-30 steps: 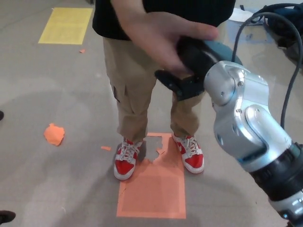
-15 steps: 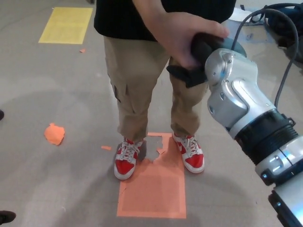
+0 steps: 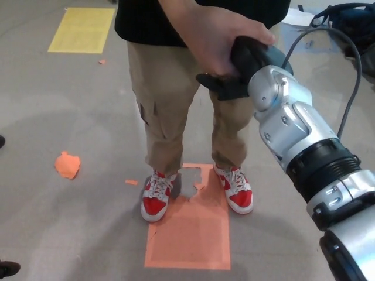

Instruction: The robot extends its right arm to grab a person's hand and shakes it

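Single head view, angled steeply down, close over right arm (image 3: pixel 299 140), floor (image 3: pixel 70 111) beyond.

Person's hand (image 3: pixel 214 35) is wrapped over the top of the robot's right hand (image 3: pixel 234 73), thumb lying across its upper side, fingers curled down the far side. The black right hand is clasped in that grip at hip height.

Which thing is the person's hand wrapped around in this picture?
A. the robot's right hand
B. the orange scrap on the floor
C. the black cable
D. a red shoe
A: the person's hand is closed over the black right hand at the end of the silver arm; the scrap and shoes are down on the floor.
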Motion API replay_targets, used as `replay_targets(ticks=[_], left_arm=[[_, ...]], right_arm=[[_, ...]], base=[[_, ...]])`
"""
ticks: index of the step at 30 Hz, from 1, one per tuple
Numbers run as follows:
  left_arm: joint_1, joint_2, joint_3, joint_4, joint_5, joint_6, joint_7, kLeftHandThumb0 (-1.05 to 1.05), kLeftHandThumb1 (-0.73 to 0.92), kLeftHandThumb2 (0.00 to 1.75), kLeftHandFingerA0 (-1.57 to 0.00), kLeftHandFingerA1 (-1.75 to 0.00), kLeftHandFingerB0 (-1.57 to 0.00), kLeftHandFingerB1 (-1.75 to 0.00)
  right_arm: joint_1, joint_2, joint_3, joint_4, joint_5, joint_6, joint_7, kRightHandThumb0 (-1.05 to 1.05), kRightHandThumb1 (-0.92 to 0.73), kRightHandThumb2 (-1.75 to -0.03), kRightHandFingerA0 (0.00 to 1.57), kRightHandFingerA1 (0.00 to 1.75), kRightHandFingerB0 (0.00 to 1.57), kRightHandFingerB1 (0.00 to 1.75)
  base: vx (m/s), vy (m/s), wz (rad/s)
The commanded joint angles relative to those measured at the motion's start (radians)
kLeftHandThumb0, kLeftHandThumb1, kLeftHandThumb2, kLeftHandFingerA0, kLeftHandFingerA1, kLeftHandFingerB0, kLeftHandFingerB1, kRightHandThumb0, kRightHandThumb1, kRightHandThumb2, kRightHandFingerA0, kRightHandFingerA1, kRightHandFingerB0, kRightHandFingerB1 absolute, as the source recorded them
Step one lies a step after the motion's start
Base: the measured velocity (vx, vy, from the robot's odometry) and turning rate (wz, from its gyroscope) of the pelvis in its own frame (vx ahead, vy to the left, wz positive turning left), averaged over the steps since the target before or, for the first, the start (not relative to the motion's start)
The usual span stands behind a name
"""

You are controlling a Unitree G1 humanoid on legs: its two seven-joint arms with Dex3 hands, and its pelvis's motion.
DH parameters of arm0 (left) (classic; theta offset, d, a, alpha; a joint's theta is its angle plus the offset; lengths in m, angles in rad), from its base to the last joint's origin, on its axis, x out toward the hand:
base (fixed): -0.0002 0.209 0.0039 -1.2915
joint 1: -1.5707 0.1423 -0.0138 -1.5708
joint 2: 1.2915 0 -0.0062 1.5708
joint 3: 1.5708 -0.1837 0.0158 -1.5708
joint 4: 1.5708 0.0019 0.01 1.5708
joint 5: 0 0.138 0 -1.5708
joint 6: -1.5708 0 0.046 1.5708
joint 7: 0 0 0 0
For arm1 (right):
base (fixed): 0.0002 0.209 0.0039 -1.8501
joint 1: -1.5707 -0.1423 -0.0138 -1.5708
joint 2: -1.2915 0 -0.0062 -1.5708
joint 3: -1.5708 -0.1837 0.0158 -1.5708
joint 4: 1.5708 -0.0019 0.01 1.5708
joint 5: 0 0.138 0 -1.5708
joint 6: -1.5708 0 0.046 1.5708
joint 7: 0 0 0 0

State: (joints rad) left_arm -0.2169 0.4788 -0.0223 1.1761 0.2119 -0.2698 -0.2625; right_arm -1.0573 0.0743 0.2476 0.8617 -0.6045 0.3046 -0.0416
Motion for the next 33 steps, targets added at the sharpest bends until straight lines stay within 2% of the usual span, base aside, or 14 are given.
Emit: replay_targets(ticks=[1, 5, 8, 15, 18, 19, 20, 21, 24, 28, 29, 31, 32, 33], left_arm=[[0.029, 0.027, 0.004, 0.000, -0.010, -0.028, 0.005, -0.52, 0.88, 0.66, -0.37, -0.38, -0.27, -0.32], [0.029, 0.026, 0.007, 0.003, -0.013, -0.035, 0.003, -0.51, 0.87, 0.65, -0.38, -0.39, -0.29, -0.34], [0.026, 0.026, 0.014, 0.008, -0.022, -0.042, -0.011, -0.51, 0.87, 0.65, -0.38, -0.39, -0.30, -0.34], [0.031, 0.020, 0.016, 0.022, -0.023, -0.022, -0.009, -0.50, 0.87, 0.65, -0.38, -0.40, -0.29, -0.33], [0.056, 0.026, 0.005, 0.023, -0.010, -0.048, -0.001, -0.52, 0.86, 0.66, -0.40, -0.41, -0.29, -0.34], [0.062, 0.023, 0.015, 0.020, -0.021, -0.048, -0.002, -0.50, 0.85, 0.65, -0.41, -0.40, -0.31, -0.34], [0.065, 0.018, 0.024, 0.017, -0.032, -0.042, -0.001, -0.50, 0.85, 0.65, -0.41, -0.40, -0.31, -0.34], [0.074, 0.019, 0.019, 0.009, -0.026, -0.047, 0.001, -0.50, 0.87, 0.66, -0.40, -0.40, -0.30, -0.34], [0.075, 0.024, -0.001, -0.005, -0.001, -0.044, 0.012, -0.49, 0.88, 0.67, -0.40, -0.39, -0.29, -0.34], [0.071, 0.020, 0.012, -0.007, -0.020, -0.041, -0.001, -0.48, 0.88, 0.66, -0.39, -0.40, -0.29, -0.33], [0.064, 0.020, 0.010, -0.005, -0.017, -0.036, 0.002, -0.48, 0.69, 1.02, -0.35, -0.55, -0.18, -0.46], [0.061, 0.020, 0.012, -0.004, -0.019, -0.037, -0.001, -0.47, 0.69, 1.03, -0.35, -0.55, -0.19, -0.46], [0.055, 0.019, 0.017, 0.000, -0.025, -0.029, -0.005, -0.48, 0.87, 0.66, -0.39, -0.39, -0.29, -0.33], [0.051, 0.019, 0.020, 0.001, -0.028, -0.027, -0.008, -0.49, 0.87, 0.66, -0.40, -0.39, -0.29, -0.33]], right_arm=[[0.026, 0.002, -0.047, 0.020, 0.071, -0.206, -0.203, -0.38, -0.88, -0.66, 1.19, 0.81, 0.97, 0.86], [0.101, 0.000, -0.047, -0.316, 0.051, -0.195, -0.203, -0.36, -0.88, -0.66, 1.18, 0.94, 0.86, 1.12], [0.121, 0.014, -0.051, -0.623, 0.011, -0.093, -0.151, -0.41, -0.86, -0.67, 1.19, 0.72, 0.98, 0.73], [0.134, 0.011, -0.065, -0.946, -0.042, -0.068, -0.133, -0.33, -0.84, -0.65, 1.17, 0.81, 1.00, 0.77], [0.170, 0.008, -0.059, -0.913, -0.042, -0.015, -0.108, -0.34, -0.83, -0.65, 1.23, 0.75, 0.94, 0.91], [0.172, 0.003, -0.055, -0.841, -0.036, -0.002, -0.108, -0.35, -0.67, -1.06, 0.99, 0.84, 0.87, 0.80], [0.171, -0.002, -0.051, -0.763, -0.031, 0.015, -0.108, -0.35, -0.67, -1.06, 0.99, 0.84, 0.87, 0.80], [0.171, -0.010, -0.048, -0.691, -0.017, 0.000, -0.110, -0.36, -0.86, -0.65, 1.10, 0.64, 0.91, 0.63], [0.149, -0.033, -0.032, -0.434, 0.009, -0.097, -0.157, -0.26, -0.83, -0.65, 1.17, 0.89, 0.94, 0.92], [0.097, -0.023, 0.001, -0.001, 0.026, -0.159, -0.159, -0.34, -0.86, -0.65, 1.14, 0.72, 0.97, 0.73], [0.096, -0.008, -0.006, 0.071, 0.038, -0.158, -0.165, -0.34, -0.84, -0.65, 1.18, 0.73, 0.98, 0.79], [0.095, 0.001, -0.009, 0.112, 0.045, -0.153, -0.157, -0.34, -0.84, -0.65, 1.20, 0.74, 0.99, 0.82], [0.105, 0.006, -0.016, 0.134, 0.057, -0.166, -0.150, -0.34, -0.85, -0.65, 1.19, 0.77, 0.88, 0.73], [0.106, 0.009, -0.019, 0.145, 0.062, -0.172, -0.147, -0.35, -0.87, -0.65, 1.20, 0.85, 0.87, 0.96]], base=[[0.00, 0.000, 0.00], [0.00, 0.000, 0.00], [0.00, 0.000, 0.00], [0.00, 0.000, 0.00], [0.00, 0.000, 0.00], [0.00, 0.000, 0.00], [0.00, 0.000, 0.00], [0.00, 0.000, 0.00], [0.00, 0.000, 0.00], [0.00, 0.000, 0.00], [0.00, 0.000, 0.00], [0.00, 0.000, 0.00], [0.00, 0.000, 0.00], [0.00, 0.000, 0.00]])
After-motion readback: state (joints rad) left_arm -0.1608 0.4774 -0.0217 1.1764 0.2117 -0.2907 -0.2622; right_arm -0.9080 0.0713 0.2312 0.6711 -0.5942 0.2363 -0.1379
